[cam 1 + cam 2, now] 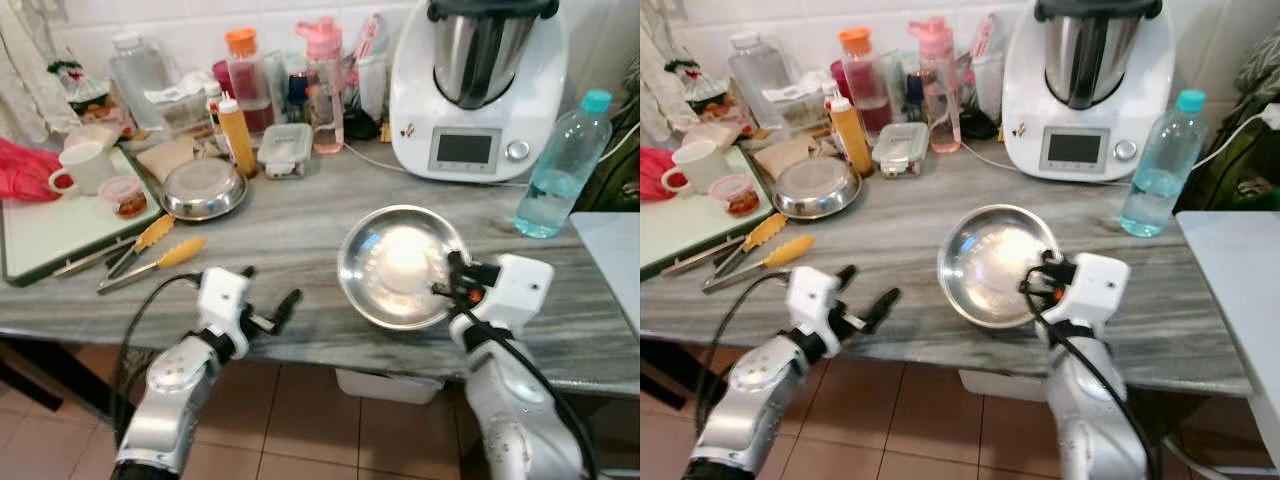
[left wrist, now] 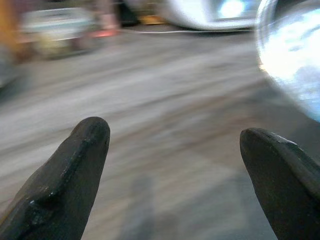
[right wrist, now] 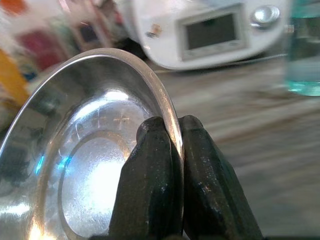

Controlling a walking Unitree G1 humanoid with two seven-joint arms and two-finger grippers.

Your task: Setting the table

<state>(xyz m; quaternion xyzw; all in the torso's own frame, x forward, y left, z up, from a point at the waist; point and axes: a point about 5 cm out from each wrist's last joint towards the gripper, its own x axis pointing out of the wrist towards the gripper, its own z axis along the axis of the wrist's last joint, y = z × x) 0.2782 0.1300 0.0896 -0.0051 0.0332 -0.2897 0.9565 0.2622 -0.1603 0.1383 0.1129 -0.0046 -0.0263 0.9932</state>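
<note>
- Right pincer (image 1: 448, 280) is clamped on the right rim of the steel bowl (image 1: 385, 285), which is held mouth-up in the air near the surface's (image 1: 300, 225) front edge.
- Left pincer (image 1: 268, 300) hovers spread apart, gripping nothing, just left of the bowl.
- Farther back: a second bowl (image 1: 203, 188) and a white kitchen machine (image 1: 478, 90).

The tabletop (image 1: 300, 225) is grey stone with paler streaks running along it. The bowl (image 1: 398, 265) held above it is shiny silver steel, bright white where light glares off the middle. A second steel bowl (image 1: 204, 188) to the far left is duller silver. The right gripper (image 1: 447, 278) has black fingers, with a white housing and a small red spot; the left gripper (image 1: 268, 300) is black on white too, on a silver arm. The kitchen machine (image 1: 478, 90) is white with a steel jug and a grey screen. The water bottle (image 1: 560, 168) is clear blue with a turquoise cap. The tongs (image 1: 150, 264) have yellow tips. The mug (image 1: 82, 167) is white, the squeeze bottle (image 1: 236, 135) orange, the floor tiles (image 1: 300, 420) reddish-brown.
</note>
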